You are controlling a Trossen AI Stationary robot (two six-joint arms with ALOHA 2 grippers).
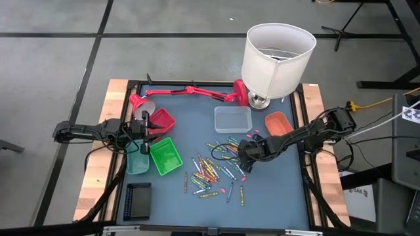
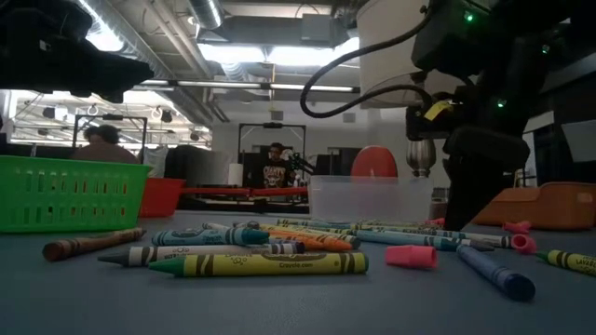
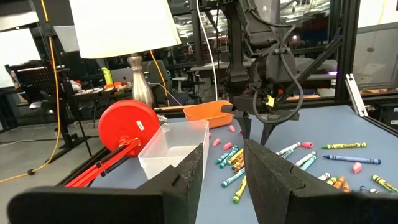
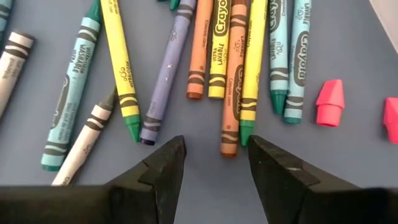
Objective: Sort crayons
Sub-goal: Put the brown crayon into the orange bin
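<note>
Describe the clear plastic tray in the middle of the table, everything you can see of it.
The clear plastic tray is a shallow rectangular tub with rounded corners and see-through, slightly frosted walls. It looks empty and sits upright on the blue table mat, behind the scattered crayons, between the red lamp base and the orange tray. No crayon touches it. The right claw hovers open over the crayons, apart from it.
</note>
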